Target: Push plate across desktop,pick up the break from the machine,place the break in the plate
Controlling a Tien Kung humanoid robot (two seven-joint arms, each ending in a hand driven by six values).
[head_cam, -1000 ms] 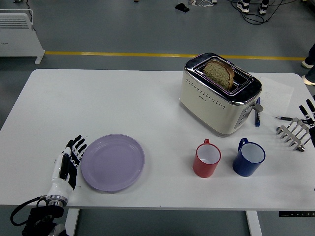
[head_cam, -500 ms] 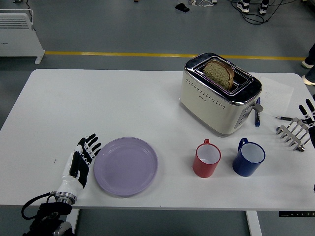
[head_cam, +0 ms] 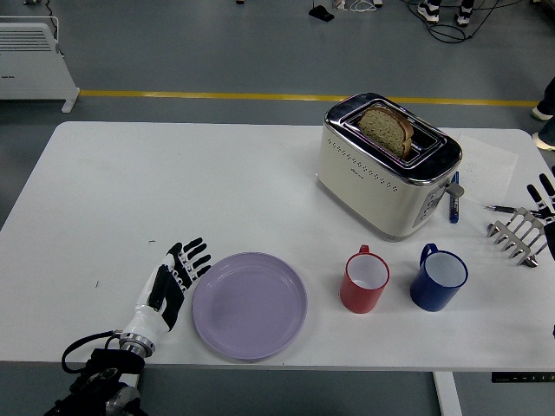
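Observation:
A lilac plate [head_cam: 250, 305] lies flat near the table's front edge, left of centre. My left hand [head_cam: 173, 282] is open, fingers straight, its edge against the plate's left rim. A cream and chrome toaster [head_cam: 388, 165] stands at the back right with a slice of brown bread [head_cam: 386, 128] upright in its slot. My right hand [head_cam: 541, 201] shows only at the right edge, fingers spread, holding nothing.
A red mug [head_cam: 363, 280] and a blue mug [head_cam: 438, 277] stand right of the plate, in front of the toaster. A blue pen [head_cam: 453, 198] lies beside the toaster. A metal toast rack [head_cam: 519, 233] sits at the right edge.
My left hand has pushed the plate to the right along the front of the table, closer to the red mug. The right hand has not moved.

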